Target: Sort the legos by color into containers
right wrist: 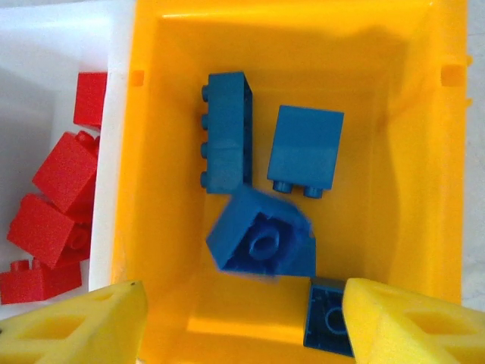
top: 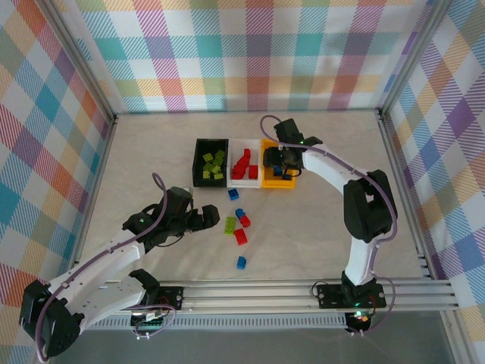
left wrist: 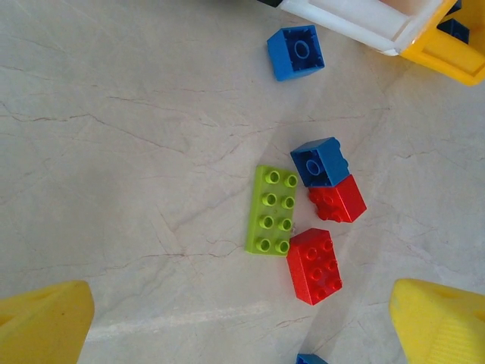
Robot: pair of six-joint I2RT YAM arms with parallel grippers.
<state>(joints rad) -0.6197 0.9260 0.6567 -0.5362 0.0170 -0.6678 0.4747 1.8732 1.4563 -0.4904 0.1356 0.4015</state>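
Containers (top: pixel 244 142) edge to edge; loose legos (top: pixel 241 236) on open tabletop (top: pixel 341 205).

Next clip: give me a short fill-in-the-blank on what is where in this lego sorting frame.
1. The bricks in the white bin are all ___.
2. The bin under the right pincer is coloured ___.
3. The long eight-stud brick lying on the table is ___.
Missing words: red; yellow; green.
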